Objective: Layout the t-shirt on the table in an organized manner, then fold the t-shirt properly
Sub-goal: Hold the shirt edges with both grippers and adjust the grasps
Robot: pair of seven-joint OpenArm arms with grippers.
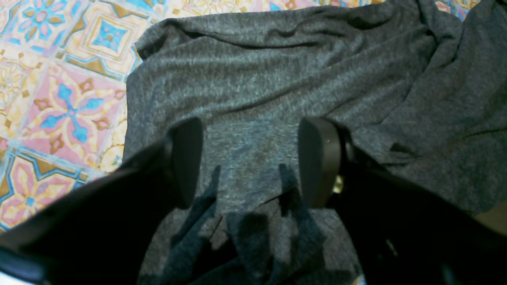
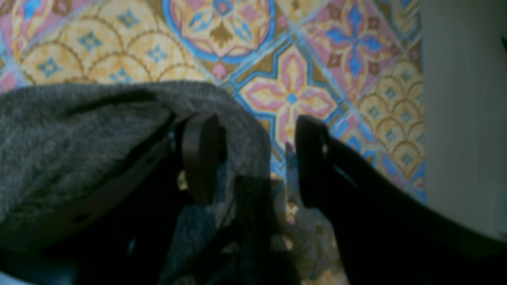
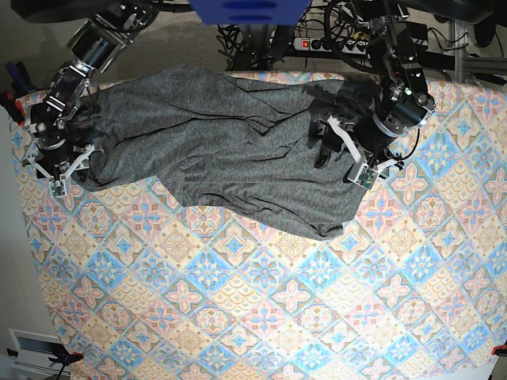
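We see the surface (image 3: 238,317) first, a wide spread of tile print in blue, pink, peach and cream. Across its far half lies the shirt (image 3: 230,150), dark grey and wrinkled, stretched sideways from one arm to the other, with its near edge sagging to a point toward the middle.

Our left claw (image 1: 253,162) hangs over the shirt's end on the base view's right. Its jaws stand wide apart with nothing between them, grey cloth lies under and beyond both fingers, and their shadows fall on the cloth below.

Our right claw (image 2: 257,158) sits at the shirt's other end, near the surface's edge. Its jaws are also wide and empty; one finger (image 2: 200,156) is over the rolled cloth edge, the other (image 2: 311,158) over bare tile print.
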